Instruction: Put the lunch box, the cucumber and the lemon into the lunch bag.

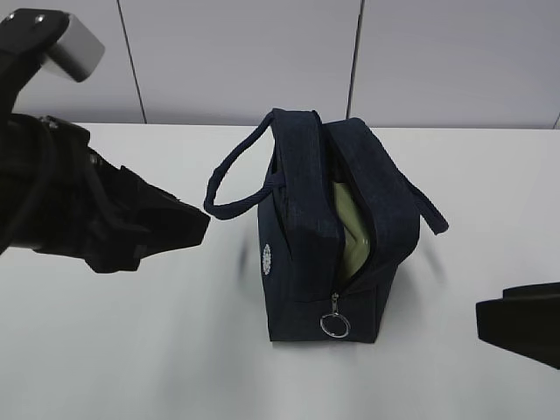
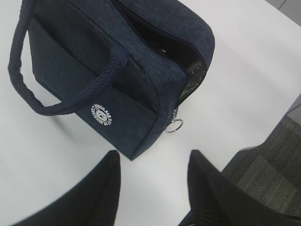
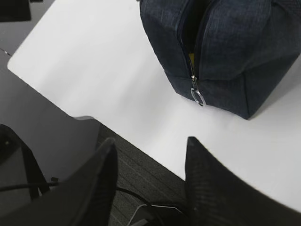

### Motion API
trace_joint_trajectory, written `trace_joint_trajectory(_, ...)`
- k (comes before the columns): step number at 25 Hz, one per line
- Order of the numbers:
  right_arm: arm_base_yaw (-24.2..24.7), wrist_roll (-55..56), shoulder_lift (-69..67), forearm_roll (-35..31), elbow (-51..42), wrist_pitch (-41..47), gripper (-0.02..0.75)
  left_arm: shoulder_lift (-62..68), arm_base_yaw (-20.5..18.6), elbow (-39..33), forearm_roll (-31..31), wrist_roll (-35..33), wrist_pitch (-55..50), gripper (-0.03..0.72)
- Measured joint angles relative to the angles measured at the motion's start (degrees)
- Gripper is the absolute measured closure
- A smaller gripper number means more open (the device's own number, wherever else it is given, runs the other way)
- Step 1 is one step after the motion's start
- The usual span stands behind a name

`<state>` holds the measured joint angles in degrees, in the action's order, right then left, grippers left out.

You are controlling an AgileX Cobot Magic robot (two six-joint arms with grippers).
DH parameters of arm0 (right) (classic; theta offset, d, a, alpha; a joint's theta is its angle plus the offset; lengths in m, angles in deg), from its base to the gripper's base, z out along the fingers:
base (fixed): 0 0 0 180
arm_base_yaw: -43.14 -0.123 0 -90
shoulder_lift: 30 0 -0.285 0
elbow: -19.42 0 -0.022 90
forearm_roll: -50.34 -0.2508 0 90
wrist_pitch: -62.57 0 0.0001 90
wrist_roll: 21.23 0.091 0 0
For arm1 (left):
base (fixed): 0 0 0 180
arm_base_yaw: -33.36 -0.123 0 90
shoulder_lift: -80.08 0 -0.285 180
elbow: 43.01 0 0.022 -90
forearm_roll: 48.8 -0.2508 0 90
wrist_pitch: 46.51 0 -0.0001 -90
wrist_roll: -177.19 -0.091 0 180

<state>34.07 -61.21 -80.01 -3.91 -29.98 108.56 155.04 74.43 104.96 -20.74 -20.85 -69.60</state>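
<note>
The navy lunch bag stands mid-table with its top zipper open; it also shows in the left wrist view and the right wrist view. The lunch box's sage-green lid shows inside the opening. A sliver of yellow shows in the gap; I cannot tell if it is the lemon. The cucumber is hidden. The silver ring pull hangs at the bag's near end. My left gripper is open and empty, left of the bag. My right gripper is open and empty at the table's front right edge.
The white table carries only the bag. One loop handle droops to the left, the other to the right. Grey carpet floor and cables lie below the table edge.
</note>
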Motion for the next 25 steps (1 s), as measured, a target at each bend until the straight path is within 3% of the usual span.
trace_joint_trajectory(6,0.0,-6.42,-1.99,-3.2,0.0,-0.25,0.386,0.0,0.0,0.0,0.22,0.0,-0.11,0.367)
trace_joint_trajectory(10,0.0,-11.85,-7.02,-5.91,0.0,0.48,0.334,0.0,0.0,0.0,0.44,0.0,-0.11,0.368)
trace_joint_trajectory(25,0.0,-42.38,-32.32,-23.73,0.0,2.23,0.305,0.0,0.0,0.0,0.66,0.0,-0.32,0.377)
